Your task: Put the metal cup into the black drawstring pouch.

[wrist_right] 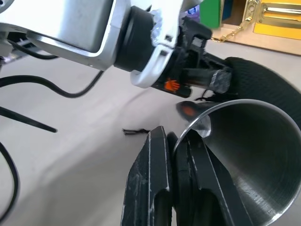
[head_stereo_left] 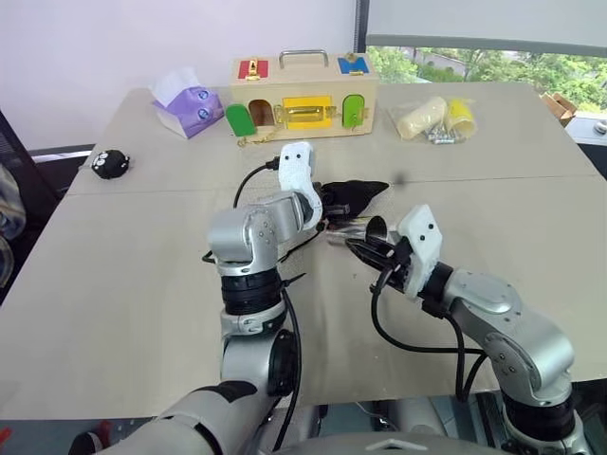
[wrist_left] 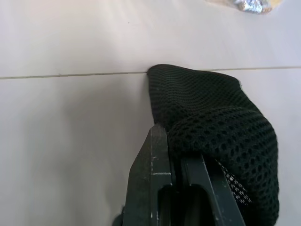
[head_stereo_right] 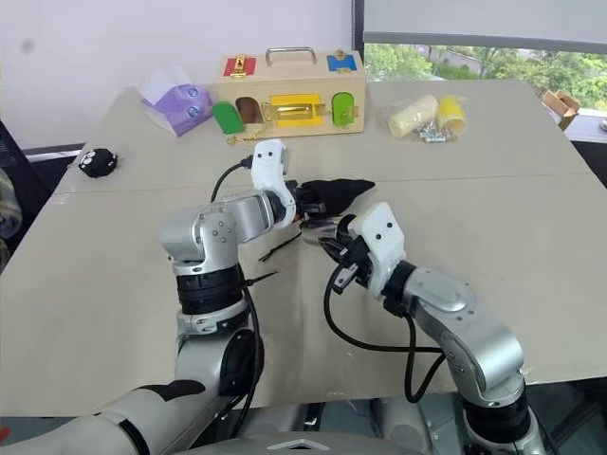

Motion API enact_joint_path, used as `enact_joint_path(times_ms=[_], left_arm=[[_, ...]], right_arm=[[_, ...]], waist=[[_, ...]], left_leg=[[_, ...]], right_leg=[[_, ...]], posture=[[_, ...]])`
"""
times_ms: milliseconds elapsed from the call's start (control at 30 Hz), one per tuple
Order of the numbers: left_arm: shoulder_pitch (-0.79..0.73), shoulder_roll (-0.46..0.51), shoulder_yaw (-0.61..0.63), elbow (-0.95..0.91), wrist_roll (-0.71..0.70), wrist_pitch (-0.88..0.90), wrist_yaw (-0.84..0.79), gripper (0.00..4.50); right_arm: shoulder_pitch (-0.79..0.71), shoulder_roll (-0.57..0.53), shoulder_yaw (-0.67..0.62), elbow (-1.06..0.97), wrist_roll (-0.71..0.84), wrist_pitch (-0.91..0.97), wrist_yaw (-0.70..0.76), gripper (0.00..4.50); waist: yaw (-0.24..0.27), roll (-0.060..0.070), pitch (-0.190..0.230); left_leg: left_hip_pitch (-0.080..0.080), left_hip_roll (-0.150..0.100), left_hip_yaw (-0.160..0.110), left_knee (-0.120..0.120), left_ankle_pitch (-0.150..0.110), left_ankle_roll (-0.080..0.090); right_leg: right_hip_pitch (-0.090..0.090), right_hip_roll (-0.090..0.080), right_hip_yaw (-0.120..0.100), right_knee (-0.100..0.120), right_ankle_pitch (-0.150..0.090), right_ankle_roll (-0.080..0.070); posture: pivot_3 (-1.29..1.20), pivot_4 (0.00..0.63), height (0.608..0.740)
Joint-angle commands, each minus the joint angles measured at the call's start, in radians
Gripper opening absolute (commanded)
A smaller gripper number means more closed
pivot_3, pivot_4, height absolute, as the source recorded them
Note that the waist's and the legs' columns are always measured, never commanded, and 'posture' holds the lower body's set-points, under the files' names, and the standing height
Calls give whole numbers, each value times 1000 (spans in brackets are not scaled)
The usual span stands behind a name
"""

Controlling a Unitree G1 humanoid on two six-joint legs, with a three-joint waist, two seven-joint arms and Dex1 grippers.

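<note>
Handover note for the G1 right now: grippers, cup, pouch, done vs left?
Left gripper: shut on the black drawstring pouch, holding it up off the table at mid-table.
Right gripper: shut on the rim of the metal cup, cup tipped on its side, right beside the pouch.
Done: both items picked up and brought together.
Left: the cup is not yet in the pouch; feed it into the opening, then release.

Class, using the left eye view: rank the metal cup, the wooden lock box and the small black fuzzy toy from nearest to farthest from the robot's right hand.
1. Metal cup: gripped by the right hand.
2. Lock box: at the table's far edge, straight ahead.
3. Fuzzy toy: far off on the left side.
</note>
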Motion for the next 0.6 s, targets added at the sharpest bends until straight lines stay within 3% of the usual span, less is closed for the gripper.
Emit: enact_joint_path(times_ms=[33, 300, 600], left_arm=[[-35, -17, 34, -15, -22, 25, 18, 0], [-18, -8, 53, -68, -59, 62, 2, 0], [-12, -10, 58, -80, -94, 80, -5, 0]], right_arm=[[2, 54, -6, 5, 14, -28, -59, 19], [-24, 139, -38, 118, -78, -141, -207, 19], [-65, 163, -24, 174, -73, -229, -203, 19]], waist=[[-1, 0, 0], [-1, 0, 0], [-2, 0, 0]], left_leg=[[0, 0, 0, 0, 0, 0], [0, 0, 0, 0, 0, 0], [0, 0, 0, -1, 0, -1]], right_leg=[[0, 0, 0, 0, 0, 0], [0, 2, 0, 1, 0, 0], [-1, 3, 1, 1, 0, 0]], posture=[[0, 150, 740], [0, 150, 740], [0, 150, 740]])
